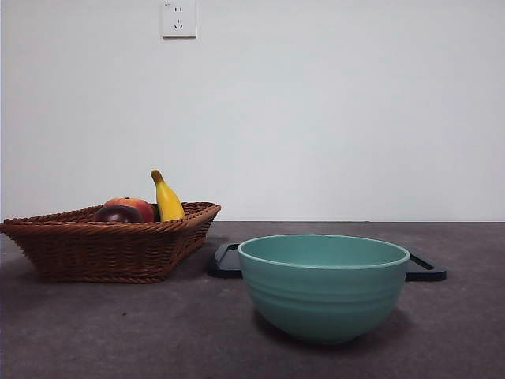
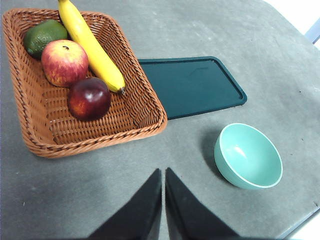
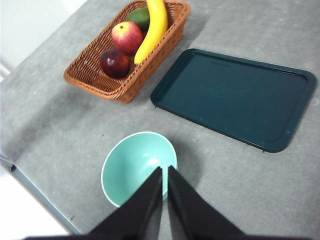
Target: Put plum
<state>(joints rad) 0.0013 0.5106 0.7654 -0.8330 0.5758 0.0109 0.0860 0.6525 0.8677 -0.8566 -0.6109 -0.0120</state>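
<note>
While plum (image 2: pixel 89 98) lies in basket (image 2: pixel 145 122) | likely firm, glossy, slippery; grip across widest middle | left gripper (image 2: pixel 163 175), right gripper (image 3: pixel 164 172): jaws together, empty

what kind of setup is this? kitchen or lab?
Likely a lab tabletop rig, not a kitchen: bare grey table against a blank wall with one socket, and staged props only: wicker basket of fruit, teal bowl, dark tray.

Both end effectors (image 2: pixel 163 200) (image 3: pixel 164 200): plain matte blk, tapered wedge jaws
</note>
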